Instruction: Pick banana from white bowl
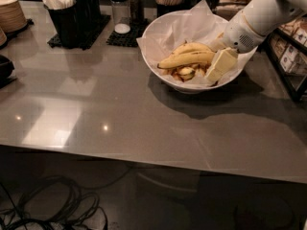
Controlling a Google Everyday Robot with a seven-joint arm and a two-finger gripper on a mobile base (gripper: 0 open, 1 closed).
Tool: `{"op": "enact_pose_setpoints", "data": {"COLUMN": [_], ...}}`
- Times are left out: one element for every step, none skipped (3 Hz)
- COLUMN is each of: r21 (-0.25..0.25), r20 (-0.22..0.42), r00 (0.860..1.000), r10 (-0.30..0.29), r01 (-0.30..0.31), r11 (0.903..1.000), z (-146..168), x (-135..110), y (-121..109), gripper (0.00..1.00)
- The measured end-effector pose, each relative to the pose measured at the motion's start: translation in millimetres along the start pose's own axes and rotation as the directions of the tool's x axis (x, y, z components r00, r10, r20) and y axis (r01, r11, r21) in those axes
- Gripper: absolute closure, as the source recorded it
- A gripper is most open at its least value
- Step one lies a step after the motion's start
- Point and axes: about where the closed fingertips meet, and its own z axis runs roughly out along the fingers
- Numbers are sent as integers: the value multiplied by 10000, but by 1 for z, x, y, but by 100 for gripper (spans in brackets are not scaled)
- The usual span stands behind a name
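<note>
The white bowl, lined with crumpled white paper, stands at the back right of the grey table. The long, gently curved yellow banana lies across the bowl. A shorter arched banana lies just behind it, and small brown-streaked pieces lie in front. My gripper comes in from the upper right on a white arm. It reaches down inside the bowl at the right end of the long banana, close to it or touching it. The banana's right end is hidden behind the gripper.
Black holders with white utensils and shakers stand along the table's back edge. A stack of brown plates is at the far left. A dark shelf stands at the right. Cables lie on the floor.
</note>
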Motion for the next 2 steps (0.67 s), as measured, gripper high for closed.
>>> {"op": "enact_pose_setpoints", "data": {"r21": [507, 961], "r20": [-238, -616], "r00": [9997, 9979], "r10": [93, -222], "r01": [-81, 281], "r11": [9987, 9950], "z": [-14, -35], "x": [1, -9], "y": [0, -2], "gripper": [14, 0]}}
